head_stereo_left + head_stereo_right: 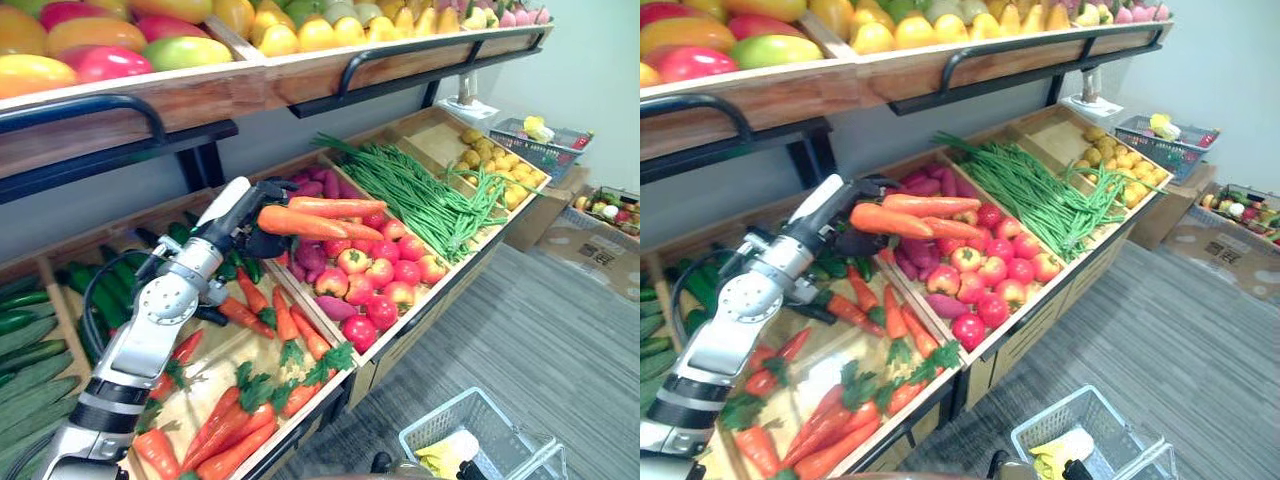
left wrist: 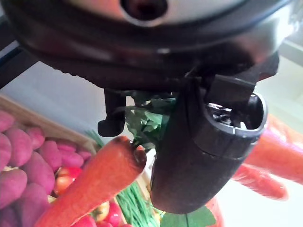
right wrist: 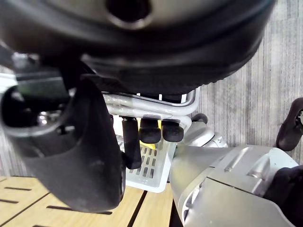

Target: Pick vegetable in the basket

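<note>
So the left hand (image 1: 262,238) is clenched around a small bunch of carrots (image 1: 300,222). In its wrist view the leafy tops (image 2: 147,120) are bunched in the grip, and the orange bodies stick out sideways. Grabbing the tops makes sense to me, since the greens squash down and give the fingers something to bite on, while the roots are smooth and tapered.

The bunch is up in the air, well apart from the basket (image 1: 445,412), high and to its left. It hangs over the edge where the carrot bin (image 1: 215,365) meets the tomatoes (image 1: 385,275). The basket sits low, below the front of the shelf, with something yellow (image 1: 440,458) already in it.

The right hand (image 3: 85,156) has its fingers (image 3: 150,130) hooked round the basket's handle (image 3: 142,108). I'd guess that's to keep the opening facing up and steady for the drop.

My read is that the pick is done and the carry-over to the basket isn't. The risk is a carrot slipping out of the loose bunch on the way down.
</note>
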`<state>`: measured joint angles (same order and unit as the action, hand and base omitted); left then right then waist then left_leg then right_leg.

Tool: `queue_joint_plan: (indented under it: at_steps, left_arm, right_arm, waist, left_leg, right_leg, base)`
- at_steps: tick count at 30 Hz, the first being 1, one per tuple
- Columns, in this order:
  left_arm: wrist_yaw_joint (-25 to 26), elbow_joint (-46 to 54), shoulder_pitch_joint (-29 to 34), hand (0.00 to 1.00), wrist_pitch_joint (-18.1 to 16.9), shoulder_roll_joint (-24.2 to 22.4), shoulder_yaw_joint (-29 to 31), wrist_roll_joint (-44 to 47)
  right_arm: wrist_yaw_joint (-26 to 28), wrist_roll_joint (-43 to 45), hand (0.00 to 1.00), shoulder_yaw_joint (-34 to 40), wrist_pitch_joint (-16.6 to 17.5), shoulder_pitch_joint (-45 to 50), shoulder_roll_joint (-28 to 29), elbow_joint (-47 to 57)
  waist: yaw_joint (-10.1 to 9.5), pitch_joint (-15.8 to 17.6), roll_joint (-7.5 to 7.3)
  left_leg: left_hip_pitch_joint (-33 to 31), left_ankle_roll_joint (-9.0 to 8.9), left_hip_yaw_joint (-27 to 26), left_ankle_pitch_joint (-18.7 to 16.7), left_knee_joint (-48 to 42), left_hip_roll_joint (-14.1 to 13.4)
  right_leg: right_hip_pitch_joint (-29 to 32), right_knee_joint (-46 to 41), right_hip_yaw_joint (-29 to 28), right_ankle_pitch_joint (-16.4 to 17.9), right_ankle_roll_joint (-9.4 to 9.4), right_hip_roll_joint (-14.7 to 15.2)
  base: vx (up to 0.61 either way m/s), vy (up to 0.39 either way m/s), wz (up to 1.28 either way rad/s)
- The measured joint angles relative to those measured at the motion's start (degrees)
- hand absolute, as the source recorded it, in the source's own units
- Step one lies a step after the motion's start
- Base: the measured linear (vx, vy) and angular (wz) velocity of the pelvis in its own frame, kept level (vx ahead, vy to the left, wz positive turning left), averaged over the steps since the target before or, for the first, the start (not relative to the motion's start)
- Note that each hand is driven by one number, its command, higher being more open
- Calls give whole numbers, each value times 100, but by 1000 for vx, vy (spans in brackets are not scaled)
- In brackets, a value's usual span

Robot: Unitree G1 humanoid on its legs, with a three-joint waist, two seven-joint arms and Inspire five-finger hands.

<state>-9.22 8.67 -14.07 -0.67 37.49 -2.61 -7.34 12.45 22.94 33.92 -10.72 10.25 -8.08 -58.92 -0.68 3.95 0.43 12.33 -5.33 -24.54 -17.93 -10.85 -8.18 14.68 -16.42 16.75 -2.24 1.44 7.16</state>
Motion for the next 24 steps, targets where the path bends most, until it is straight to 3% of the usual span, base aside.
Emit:
queue_joint_plan:
  at_steps: [2,3,4,5,6,7,9,11,13,20,24]
  left_arm:
    - [-20,-4,202,0,98,1,183,-30]
    - [-24,-5,242,0,135,1,190,-64]
    - [-51,-5,325,0,133,0,192,-125]
    - [-112,16,391,0,92,-3,191,-123]
    - [-124,26,407,0,69,-4,191,-123]
    - [-155,45,437,0,63,-3,201,-123]
    - [-182,115,504,0,63,7,220,-121]
    - [-183,372,664,0,39,7,317,-119]
    - [-193,507,881,0,3,6,311,-120]
    - [-228,856,937,0,7,-204,280,-123]
    - [-228,1203,937,0,-9,-203,205,-118]
  right_arm:
    - [-69,68,0,-299,9,-105,-231,-140]
    - [-76,107,0,-383,-5,-115,-316,-142]
    - [-107,195,0,-400,-65,-159,-446,-141]
    - [-166,215,0,-373,-76,-204,-586,-91]
    - [-194,230,0,-354,-80,-222,-658,-3]
    - [-232,367,0,-350,-143,-253,-813,223]
    - [-234,488,0,-348,-204,-246,-947,664]
    - [-234,651,0,-347,-245,-274,-1136,1020]
    - [-237,676,0,-347,-256,-277,-1484,1367]
    - [-277,687,0,-67,-305,-315,-2602,3315]
    - [-277,688,0,287,-317,-320,-2698,4211]
  waist:
    - [-52,-52,82]
    - [-66,-52,73]
    - [-88,-16,-5]
    - [-97,-16,-5]
    - [-109,-20,19]
    - [-123,-42,66]
    - [-122,-117,16]
    - [-70,-110,-196]
    - [-68,-165,-264]
    - [-74,-241,-132]
    - [-80,-251,-116]
  left_leg:
    - [-157,55,7,395,-13,-22]
    - [-166,80,22,475,-72,7]
    - [-261,121,108,373,-334,15]
    - [-329,157,294,195,-33,156]
    - [-356,202,333,271,283,208]
    - [-427,130,341,600,556,202]
    - [-429,176,315,606,540,237]
    - [-433,180,327,605,538,286]
    - [-432,183,342,607,524,307]
    - [-456,198,343,616,431,313]
    - [-487,157,300,536,276,220]
  right_leg:
    - [-416,1308,-89,-645,-76,-275]
    - [-569,1595,-122,-775,-77,-283]
    - [-795,1973,-192,-944,-87,-204]
    - [-905,2160,-254,-1060,-55,-159]
    - [-898,2165,-284,-1081,-31,-157]
    - [-882,2167,-360,-1104,6,-204]
    - [-880,2179,-426,-1120,47,-176]
    - [-874,2198,-426,-1150,84,-121]
    - [-882,2199,-424,-1161,99,-98]
    - [-902,2178,-413,-1206,127,-59]
    - [-933,2194,-417,-1192,113,-106]
  base:
    - [145,-107,-30]
    - [103,-103,-22]
    - [37,-45,-18]
    - [2,-10,-21]
    - [-66,65,-31]
    - [-57,63,-43]
    - [-52,48,-19]
    - [-82,22,7]
    - [-71,-8,2]
    - [-80,-21,1]
    - [-84,-33,-5]
